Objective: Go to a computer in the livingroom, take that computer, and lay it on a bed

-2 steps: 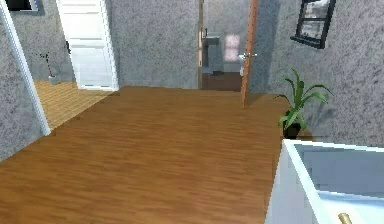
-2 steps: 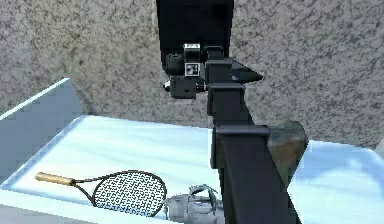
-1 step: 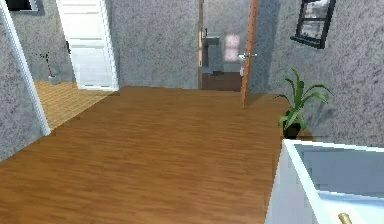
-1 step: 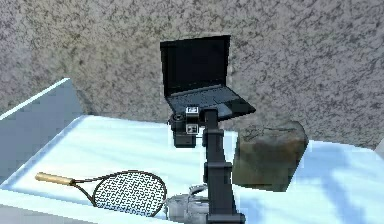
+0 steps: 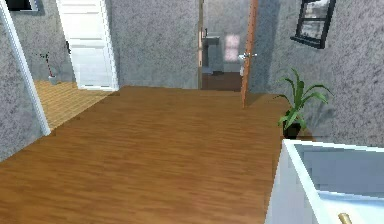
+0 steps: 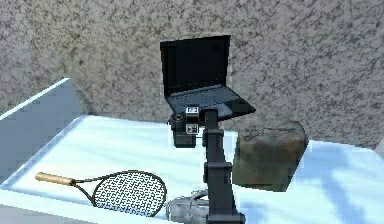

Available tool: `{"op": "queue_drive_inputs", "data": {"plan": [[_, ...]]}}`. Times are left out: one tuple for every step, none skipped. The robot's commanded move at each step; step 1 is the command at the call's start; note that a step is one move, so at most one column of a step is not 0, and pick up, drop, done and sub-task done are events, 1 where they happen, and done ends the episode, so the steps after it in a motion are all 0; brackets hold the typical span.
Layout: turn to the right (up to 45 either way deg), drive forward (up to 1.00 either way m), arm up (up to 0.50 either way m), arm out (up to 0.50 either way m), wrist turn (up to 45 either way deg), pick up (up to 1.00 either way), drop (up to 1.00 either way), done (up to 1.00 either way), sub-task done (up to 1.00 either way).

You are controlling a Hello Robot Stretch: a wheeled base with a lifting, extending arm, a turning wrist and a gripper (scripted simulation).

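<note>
Black open laptop (image 6: 203, 72) held at the tool (image 6: 182, 131), hanging clear above the pale bed (image 6: 110, 145), near the speckled wall, racket (image 6: 112, 188) and grey-brown cushion (image 6: 268, 156) lying on the bed

The pale bed (image 6: 120, 145) carries a racket (image 6: 122, 189), a drab olive cushion (image 6: 268, 155) and a silvery object (image 6: 186, 210).

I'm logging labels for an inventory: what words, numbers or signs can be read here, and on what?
None can be read.
Open black laptop: screen dark, no legible lettering.
Two small white squares on the dark arm: black marks, not letters.
Dark-framed window: too small to tell.
</note>
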Motion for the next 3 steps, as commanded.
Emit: {"op": "queue_drive_inputs", "data": {"plan": [[0.0,0.0,0.0,0.0,0.0,0.0,1.0,0.0,0.0],[0.0,0.0,0.1,0.0,0.0,0.0,0.0,0.0,0.0],[0.0,0.0,0.0,-0.08,0.0,0.0,0.0,0.0,0.0]]}}
